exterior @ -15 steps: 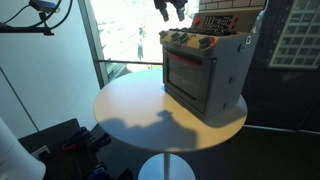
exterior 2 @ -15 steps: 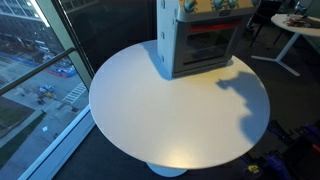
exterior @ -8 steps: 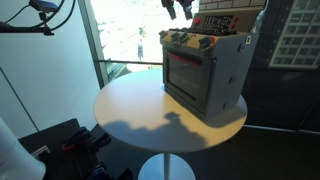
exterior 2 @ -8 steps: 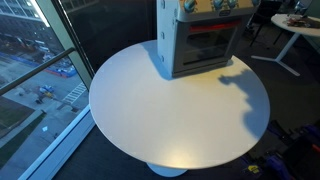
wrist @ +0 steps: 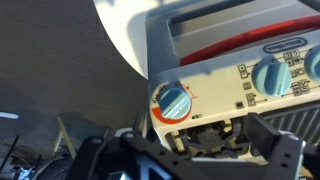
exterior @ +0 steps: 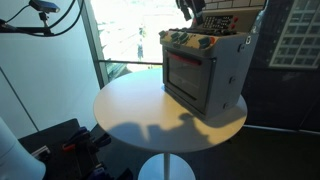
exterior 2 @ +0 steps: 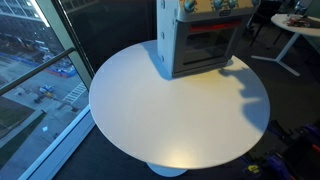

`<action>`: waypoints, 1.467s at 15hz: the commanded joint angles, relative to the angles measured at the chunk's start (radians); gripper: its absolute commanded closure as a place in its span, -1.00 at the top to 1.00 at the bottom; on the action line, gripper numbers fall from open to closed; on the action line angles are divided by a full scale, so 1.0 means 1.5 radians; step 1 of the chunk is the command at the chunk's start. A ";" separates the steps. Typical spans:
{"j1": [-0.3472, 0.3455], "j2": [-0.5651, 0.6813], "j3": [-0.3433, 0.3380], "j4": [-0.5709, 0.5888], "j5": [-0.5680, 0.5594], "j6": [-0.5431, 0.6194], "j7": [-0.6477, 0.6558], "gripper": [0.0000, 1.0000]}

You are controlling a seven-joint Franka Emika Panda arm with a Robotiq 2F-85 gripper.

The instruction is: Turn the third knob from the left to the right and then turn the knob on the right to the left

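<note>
Released end effector (exterior: 189,8), jaws wide, over toy oven (exterior: 205,68) at 2 o'clock edge of worktop (exterior: 130,110). Wrist view: blue knob (wrist: 173,102) near its centre, next knob (wrist: 270,76) at 2 o'clock.

text: none legible | oval badge (wrist: 283,45) on toy oven (wrist: 215,88): unreadable

both exterior views: raised, looking down, sharing table (exterior: 130,105) and toy oven (exterior 2: 200,45) | wrist view: close on knobs (wrist: 172,103)

A toy oven (exterior 2: 205,45) sits on a round table (exterior 2: 150,110).
</note>
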 commanded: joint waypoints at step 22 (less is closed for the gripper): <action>-0.026 0.019 0.005 -0.030 -0.013 0.109 0.172 1.00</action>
